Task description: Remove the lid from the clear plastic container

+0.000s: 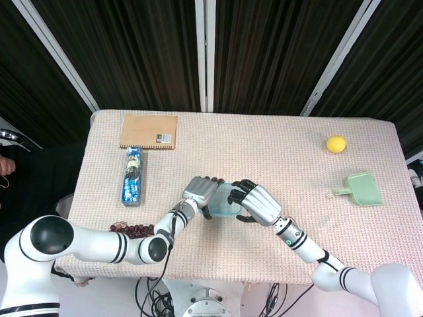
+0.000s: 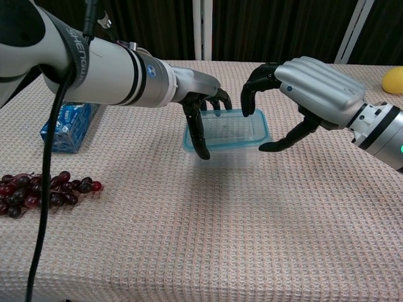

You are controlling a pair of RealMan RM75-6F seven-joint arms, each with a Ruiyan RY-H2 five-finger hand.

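The clear plastic container (image 2: 228, 151) (image 1: 223, 206), closed by a blue-rimmed lid (image 2: 227, 129), stands near the table's front middle. My left hand (image 2: 200, 100) (image 1: 201, 191) grips its left end, thumb down the front wall and fingers behind the far rim. My right hand (image 2: 312, 85) (image 1: 259, 203) arches over the right end. Its fingertips hover over the lid's right part and its thumb touches the lid's front right corner. In the head view both hands cover most of the container.
A bunch of dark grapes (image 2: 41, 192) (image 1: 135, 230) lies at the front left, with a blue packet (image 2: 66, 123) (image 1: 133, 175) and a brown notebook (image 1: 149, 131) behind it. A lemon (image 1: 336, 144) (image 2: 393, 80) and a green dustpan (image 1: 363, 188) sit far right.
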